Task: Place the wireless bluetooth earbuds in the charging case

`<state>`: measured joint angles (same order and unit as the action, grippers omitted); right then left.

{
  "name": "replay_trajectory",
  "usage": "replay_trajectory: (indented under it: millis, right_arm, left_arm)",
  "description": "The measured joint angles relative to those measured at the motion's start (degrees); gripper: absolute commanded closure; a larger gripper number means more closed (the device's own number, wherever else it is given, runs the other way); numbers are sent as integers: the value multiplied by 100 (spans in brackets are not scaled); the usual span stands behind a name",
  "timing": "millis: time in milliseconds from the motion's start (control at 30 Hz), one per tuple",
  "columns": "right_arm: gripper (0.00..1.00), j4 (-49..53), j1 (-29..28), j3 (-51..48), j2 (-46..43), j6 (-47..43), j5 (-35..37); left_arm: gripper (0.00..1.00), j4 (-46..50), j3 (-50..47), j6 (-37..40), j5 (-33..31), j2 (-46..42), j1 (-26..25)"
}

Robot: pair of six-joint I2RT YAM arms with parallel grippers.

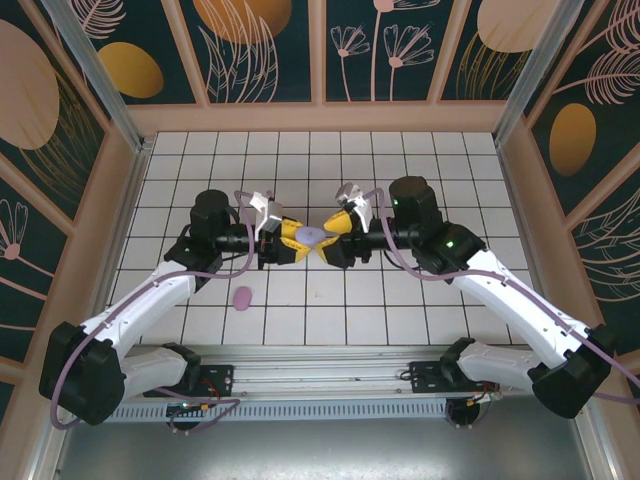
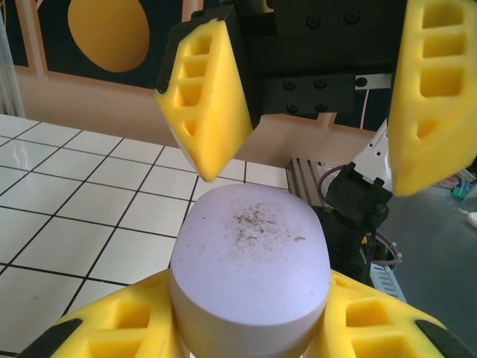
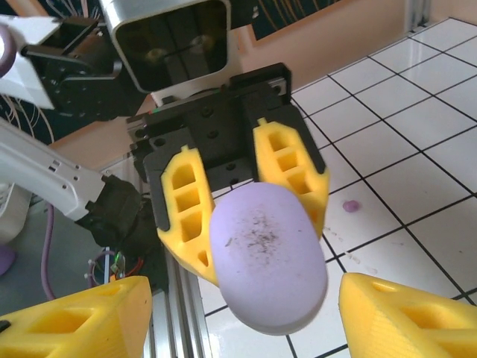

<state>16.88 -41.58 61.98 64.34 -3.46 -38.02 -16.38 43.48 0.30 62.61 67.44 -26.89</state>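
A: What can go wrong from here?

B: Mostly, the case can slip. The left gripper is clenched on it, but it grasps only one end, so most of the case sticks out free above the table. The right gripper is released. Its jaws stand wider than the case, one on each side of the free end, and they do not touch it.

A: So if the right one closes badly?

B: Yes. I think a closing off the middle, or one finger arriving first, would push the case sideways and turn it in the left grip. Then it could fall on the tiles. The smooth, rounded plastic makes this more likely, in my judgement.

A: And what is inside the case?

B: I cannot tell. It looks shut. I see no open lid and no seam, only some dust on the flat face. While it is shut, no bud can go in.

A: Where are the earbuds, then?

B: In the right wrist view a tiny purple speck lies on a tile beyond the left gripper. It may be a bud, but it is too small to be sure. From above, a pinkish oval lies near the left arm, well apart from the case, and it seems rather a second case
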Motion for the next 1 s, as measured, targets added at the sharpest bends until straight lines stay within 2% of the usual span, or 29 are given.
replay_trajectory:
  millis: [500,1000]
  right_arm:
    - [33,221,-20,175,439,-632,243]
    - [37,63,157,254,494,-247,389]
  left_arm:
    - [100,11,2,-57,149,0,7]
    - [100,55,2,-144,-57,0,76]
